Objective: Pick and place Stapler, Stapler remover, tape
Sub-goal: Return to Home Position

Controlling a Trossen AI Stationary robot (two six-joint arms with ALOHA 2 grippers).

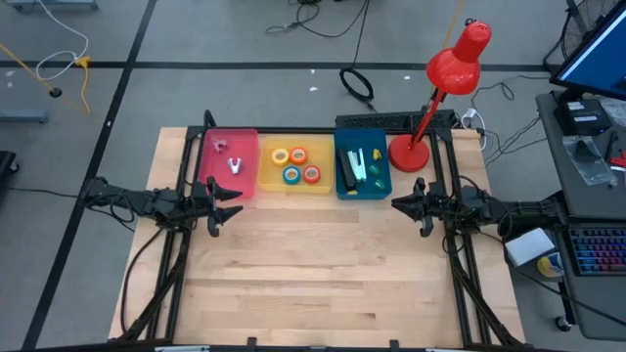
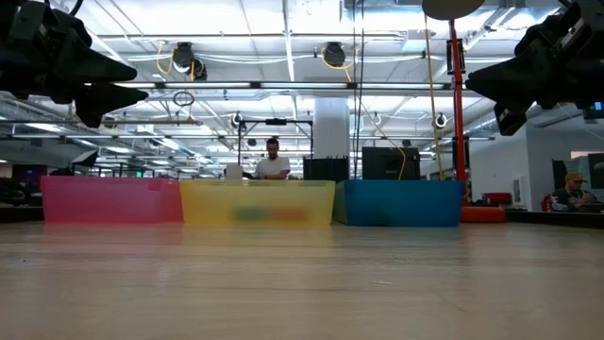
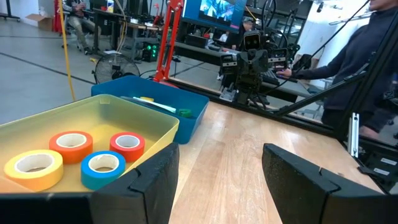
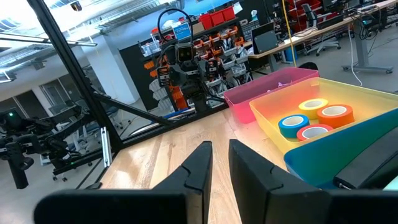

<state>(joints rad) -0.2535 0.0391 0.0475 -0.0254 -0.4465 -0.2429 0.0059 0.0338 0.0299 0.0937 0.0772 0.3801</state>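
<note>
Where three bins line the far edge of the desk [image 1: 313,284], all contents are sorted by type. The pink bin [image 1: 210,178], nearest the far left corner, holds a small staple remover [image 1: 235,164]; a second small item beside it is too small to identify. The yellow bin [image 1: 323,145], in the middle, holds all four tape rolls lying flat and close together: yellow tape [image 1: 281,155], orange tape [image 1: 299,154], blue tape [image 1: 291,174] and red tape [image 1: 311,175]. The blue bin [image 1: 384,145] holds a black stapler [image 1: 347,168] along its left wall, with green and white items [image 1: 364,161] beside it that cannot be identified. A red lamp [image 1: 455,61] stands just beside the blue bin, towards the far right corner. The left tool [image 1: 233,200] hangs above the desk near the front of the pink bin, its fingers [image 3: 155,180] spread wide and holding nothing. The right tool [image 1: 399,203] hangs at a matching height near the front of the blue bin, its fingers [image 4: 199,168] drawn close with only a narrow gap between them, also holding nothing. Both tools point inward from the side edges, well apart from each other. Two people [image 2: 274,162] are seated in the room beyond the desk.
</note>
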